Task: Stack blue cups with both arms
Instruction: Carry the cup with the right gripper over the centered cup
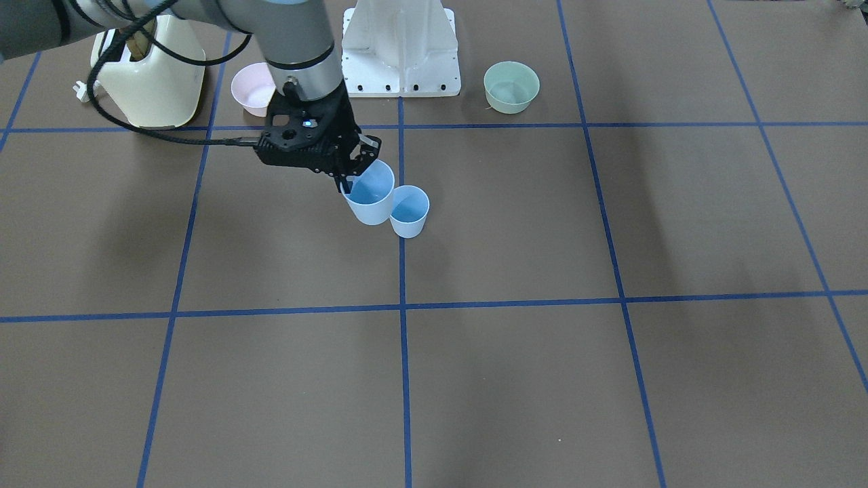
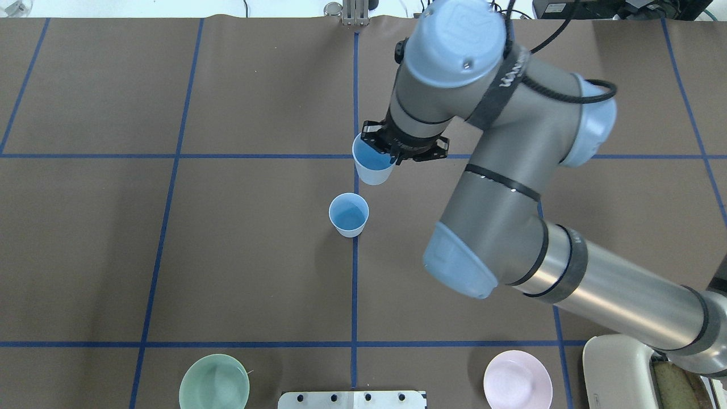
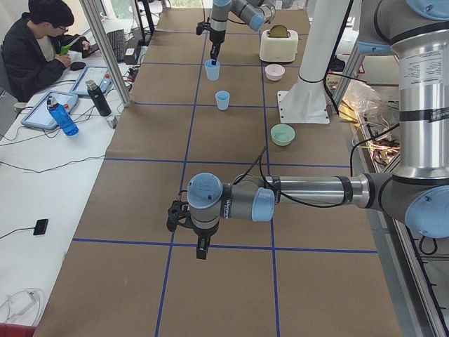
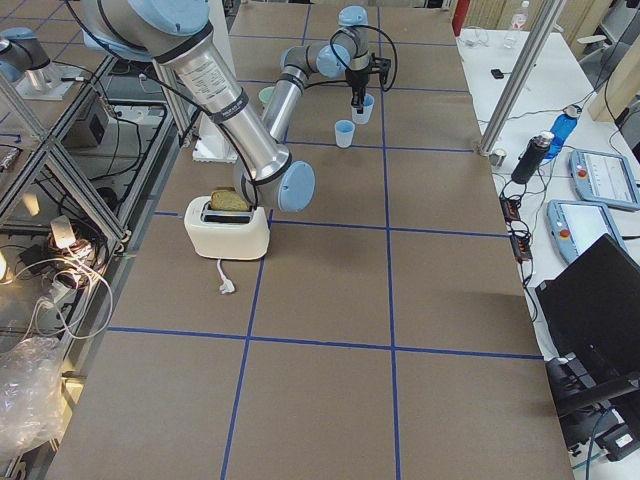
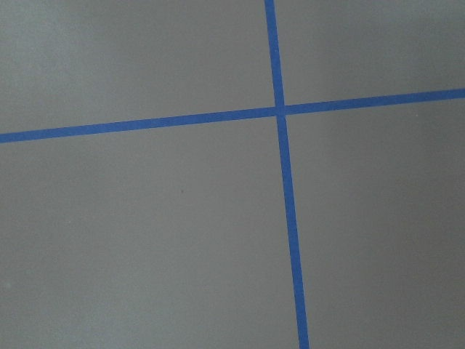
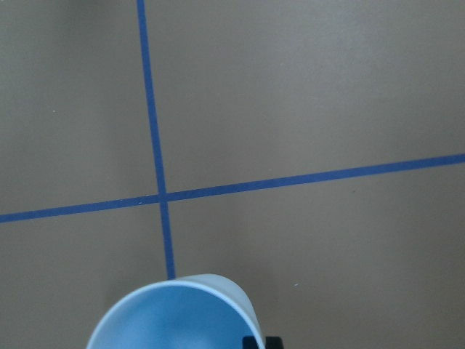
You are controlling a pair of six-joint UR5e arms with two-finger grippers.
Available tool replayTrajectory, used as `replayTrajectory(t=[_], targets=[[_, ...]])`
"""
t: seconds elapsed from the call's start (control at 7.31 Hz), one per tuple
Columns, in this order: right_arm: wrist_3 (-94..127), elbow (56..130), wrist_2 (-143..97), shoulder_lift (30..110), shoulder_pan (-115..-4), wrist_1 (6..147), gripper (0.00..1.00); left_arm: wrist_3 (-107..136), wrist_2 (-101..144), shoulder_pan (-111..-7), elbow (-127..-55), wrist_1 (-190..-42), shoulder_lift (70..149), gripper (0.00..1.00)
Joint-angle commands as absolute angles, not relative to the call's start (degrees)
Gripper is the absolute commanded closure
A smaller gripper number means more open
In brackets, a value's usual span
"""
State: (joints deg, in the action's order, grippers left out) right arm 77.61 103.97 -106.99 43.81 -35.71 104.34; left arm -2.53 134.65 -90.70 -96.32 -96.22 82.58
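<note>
From where I stand, the tabletop (image 1: 515, 379) wears a matt brown, paper-like sheet crossed by smooth blue tape (image 1: 405, 352). The held blue cup (image 1: 371, 196) and the standing blue cup (image 1: 409, 213), at its 7 o'clock, are smooth plastic with a soft sheen. The right pincer (image 1: 347, 181) is matt black. The right arm (image 2: 613, 295) is satin grey metal with glossy pale-blue caps. The pink bowl (image 1: 249, 89) and green bowl (image 1: 511, 86) look smooth and semi-matt.

Robot lab.
Brown table (image 3: 140, 140) gridded with blue tape (image 1: 403, 271); dark-clad operator (image 3: 31, 49) and blue-cased tablets (image 3: 48, 111) well beside the right arm's black pincer (image 1: 344, 184).
</note>
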Motion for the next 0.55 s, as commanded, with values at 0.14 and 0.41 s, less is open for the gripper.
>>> replayTrajectory(t=[0.14, 0.41], targets=[[80.4, 99.6, -101.3, 41.8, -30.2, 105.2, 1.00, -2.5, 134.6, -90.7, -96.3, -96.2, 82.5, 0.01], [80.4, 99.1, -101.2, 41.7, -29.0, 104.8, 1.00, -2.5, 134.6, -90.7, -96.2, -96.2, 82.6, 0.01]])
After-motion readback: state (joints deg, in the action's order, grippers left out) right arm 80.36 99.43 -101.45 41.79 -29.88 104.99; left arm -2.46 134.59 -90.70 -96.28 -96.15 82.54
